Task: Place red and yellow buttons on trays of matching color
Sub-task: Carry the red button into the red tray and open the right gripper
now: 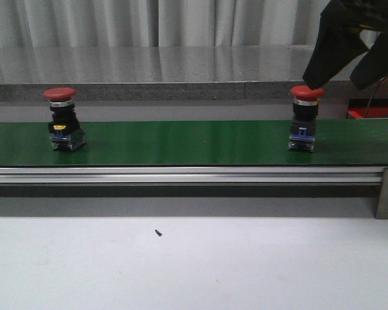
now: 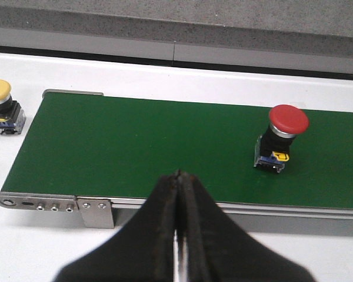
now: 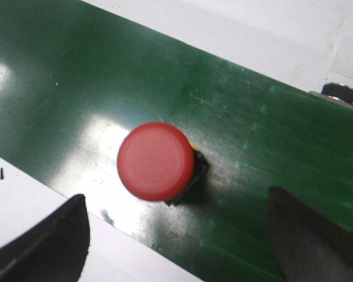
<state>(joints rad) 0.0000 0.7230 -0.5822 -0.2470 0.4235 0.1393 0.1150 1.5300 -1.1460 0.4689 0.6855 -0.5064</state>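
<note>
Right wrist view: right jaws spread over red button (image 3: 156, 161) near belt (image 3: 270, 153) edge; left jaws clenched.

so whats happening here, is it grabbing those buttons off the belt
It looks about to. Two red buttons stand on the green conveyor belt. The right gripper hangs open above the right red button, fingers spread either side, not yet gripping. The left gripper is shut and holds nothing, facing the left red button. A yellow button sits off the belt's end on the white table. A red tray is partly in view.
</note>
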